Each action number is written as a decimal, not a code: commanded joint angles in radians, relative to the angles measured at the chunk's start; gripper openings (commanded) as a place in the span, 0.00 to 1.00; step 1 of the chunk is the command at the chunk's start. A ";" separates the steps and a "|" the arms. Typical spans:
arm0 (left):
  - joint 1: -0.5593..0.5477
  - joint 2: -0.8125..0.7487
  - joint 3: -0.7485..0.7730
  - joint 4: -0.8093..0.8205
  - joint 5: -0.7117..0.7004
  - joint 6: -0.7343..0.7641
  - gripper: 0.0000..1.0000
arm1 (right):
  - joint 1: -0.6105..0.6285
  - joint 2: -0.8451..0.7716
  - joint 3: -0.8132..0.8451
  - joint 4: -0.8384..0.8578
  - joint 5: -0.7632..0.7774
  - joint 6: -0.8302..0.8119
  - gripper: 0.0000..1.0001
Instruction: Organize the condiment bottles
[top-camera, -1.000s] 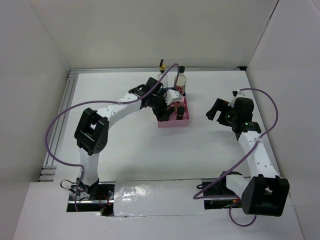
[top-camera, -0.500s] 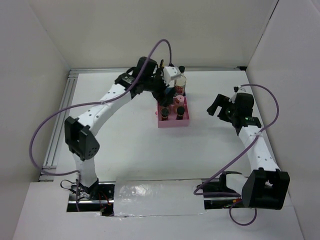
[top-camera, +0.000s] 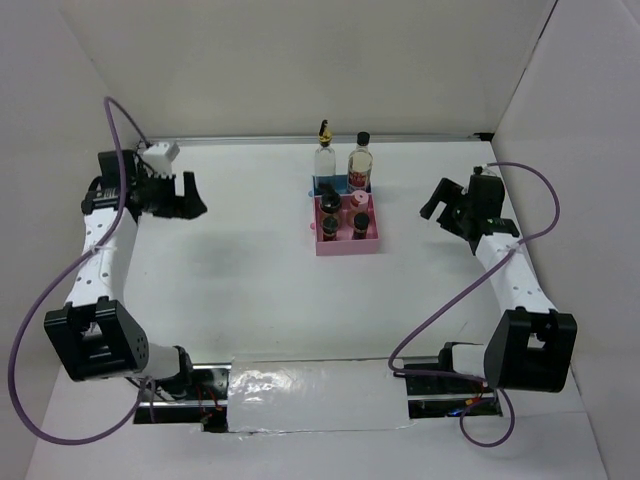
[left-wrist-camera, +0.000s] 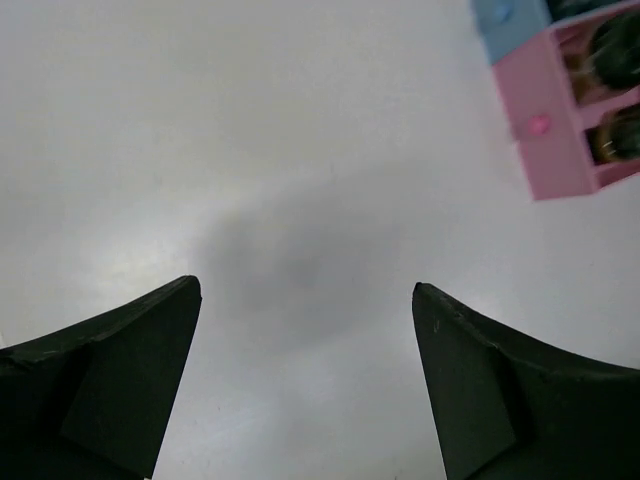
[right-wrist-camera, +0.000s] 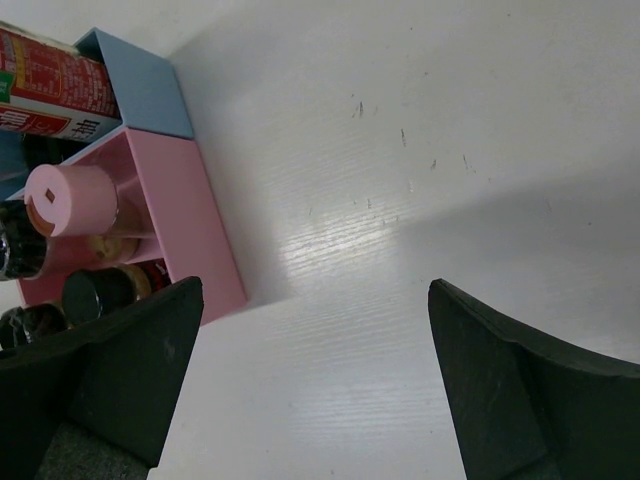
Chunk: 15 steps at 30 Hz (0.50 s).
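Entry: left arm still moving, right arm nearly still, hands off.

My left gripper (left-wrist-camera: 305, 295) is at the upper left of the overhead view, fingers spread wide with nothing between them, only white table (top-camera: 260, 290) below. My right gripper (right-wrist-camera: 315, 288) is at the right of that view, fingers also spread and empty, near the shallow pink plastic tray (right-wrist-camera: 215, 250) but not touching it.

Bottles:
- The tall clear bottle with a yellow-and-black pourer top (top-camera: 325, 158) and the tall clear bottle with a black cap and red label (top-camera: 361, 165) stand upright in the shallow blue plastic tray (right-wrist-camera: 150, 90), top centre.
- The three small dark-lidded spice jars (top-camera: 331, 229) and the small pink-capped jar (right-wrist-camera: 70, 200) sit in the pink tray, which touches the blue one on its nearer side.

Judgement: sorting looks complete or nearly so.

Risks:
- The right fingers are closest. A leftward swing lower down would likely shove the pink tray, which looks light, and jostle the jars.
- The tall bottles look top-heavy in a low-walled tray. A spread finger clipping a neck would tip one, probably onto its neighbour.
- Any re-entry should come from above, with the fingers narrowed first.
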 joint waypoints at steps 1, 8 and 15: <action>0.055 -0.091 -0.177 0.101 0.014 -0.010 0.99 | 0.005 0.007 0.061 0.013 0.012 0.019 1.00; 0.107 -0.214 -0.430 0.218 0.017 0.026 0.99 | 0.008 -0.019 0.058 0.014 0.012 0.015 1.00; 0.161 -0.314 -0.605 0.298 0.175 0.026 0.99 | 0.011 -0.033 0.033 0.007 -0.021 0.033 1.00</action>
